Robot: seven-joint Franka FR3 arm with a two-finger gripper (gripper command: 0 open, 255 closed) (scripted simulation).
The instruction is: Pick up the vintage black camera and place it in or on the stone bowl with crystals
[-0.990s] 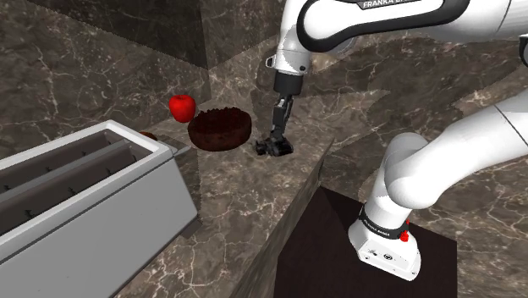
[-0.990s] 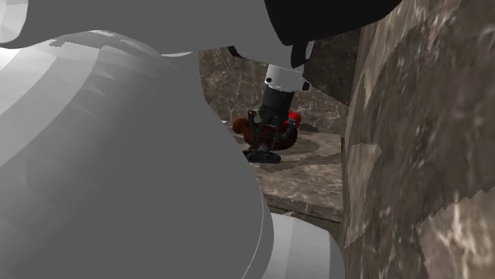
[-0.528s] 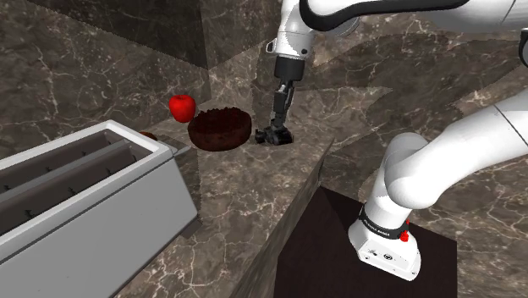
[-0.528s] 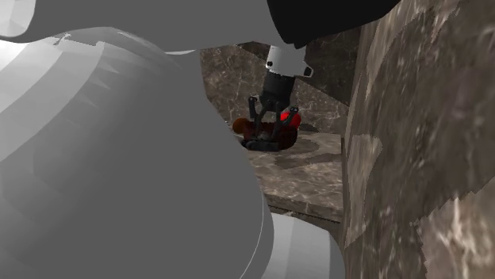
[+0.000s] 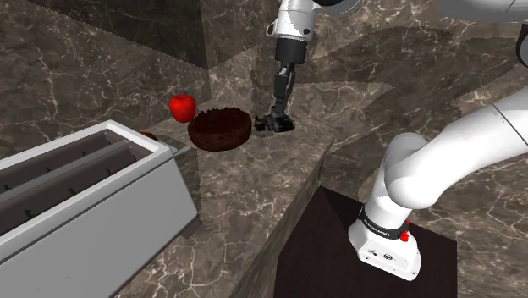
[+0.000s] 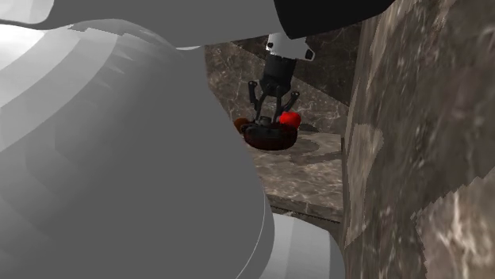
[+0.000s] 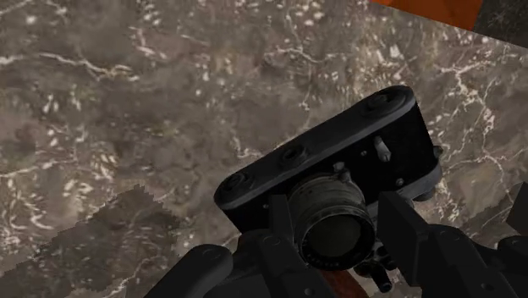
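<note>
The black camera (image 5: 276,124) hangs just above the marble counter (image 5: 245,195), clasped by my gripper (image 5: 274,119), which is shut on it. It sits close beside the dark stone bowl (image 5: 219,129), on the shoulder view's right of the bowl's rim. In the wrist view the camera (image 7: 330,173) lies lens-up between my black fingers (image 7: 283,218), with the gripper (image 7: 343,227) closed around its lens side. In the second exterior view the gripper (image 6: 270,120) holds the camera (image 6: 260,127) right over the bowl (image 6: 274,139).
A red apple (image 5: 181,107) stands behind the bowl near the wall. A large grey toaster (image 5: 85,195) takes up the counter's near left. The counter edge drops off beside the dark stand (image 5: 364,254). The marble wall rises close behind the gripper.
The gripper has risen with the camera off the counter and moved up and toward the bowl in the shoulder view. Bowl, apple and toaster have stayed put.
</note>
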